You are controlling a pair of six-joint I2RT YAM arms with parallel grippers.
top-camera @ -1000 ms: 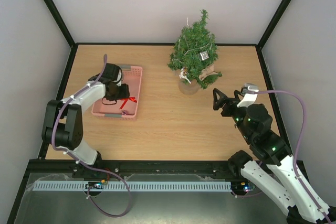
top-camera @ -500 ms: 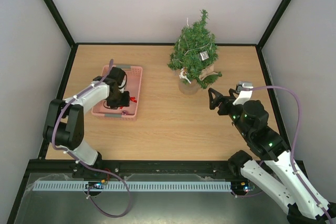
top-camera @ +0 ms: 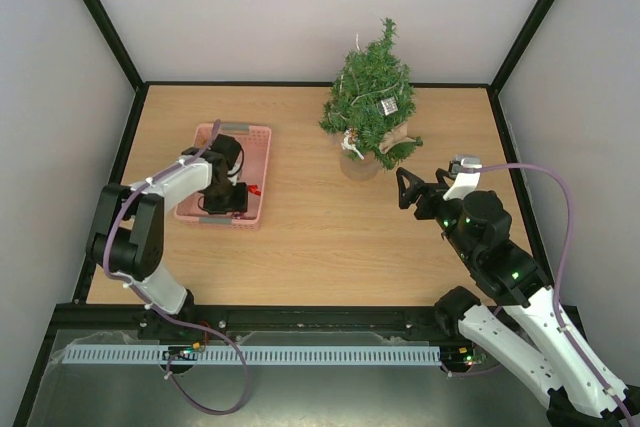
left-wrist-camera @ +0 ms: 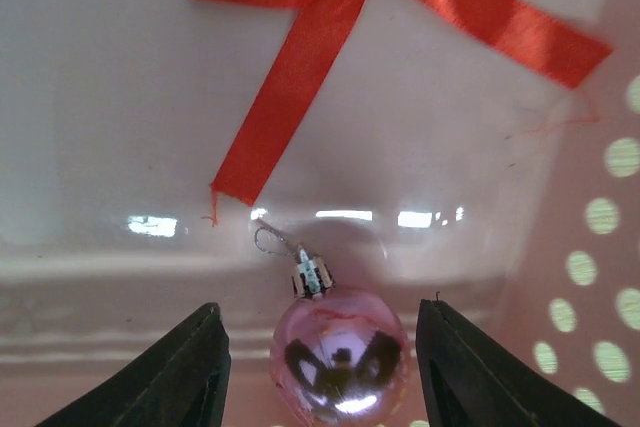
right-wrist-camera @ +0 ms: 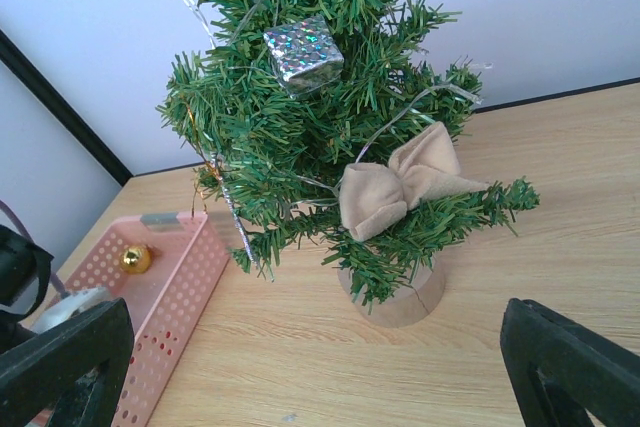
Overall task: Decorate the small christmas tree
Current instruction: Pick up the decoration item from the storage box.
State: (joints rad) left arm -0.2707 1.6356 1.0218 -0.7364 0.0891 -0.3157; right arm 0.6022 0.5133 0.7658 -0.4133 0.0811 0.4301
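Note:
The small christmas tree (top-camera: pixel 368 107) stands at the back of the table on a round pale base, and fills the right wrist view (right-wrist-camera: pixel 300 117). It carries a silver gift box (right-wrist-camera: pixel 303 50), a beige bow (right-wrist-camera: pixel 405 187) and thin silver strands. My left gripper (top-camera: pixel 225 197) is down inside the pink basket (top-camera: pixel 258 162). Its jaws (left-wrist-camera: pixel 320 307) are open on either side of a shiny pink bauble (left-wrist-camera: pixel 340 367), with a gap on each side. A red ribbon bow (left-wrist-camera: pixel 300 57) lies just beyond the bauble. My right gripper (top-camera: pixel 420 185) is wide open and empty, facing the tree from the right.
A gold bauble (right-wrist-camera: pixel 135 258) lies in the basket (right-wrist-camera: pixel 170 297), at its far end. Black frame posts and pale walls close in the table on three sides. Bare wood lies between basket and tree.
My left gripper has slid toward the near end of the basket and now straddles the pink bauble. The right gripper shifted slightly left toward the tree, then held still.

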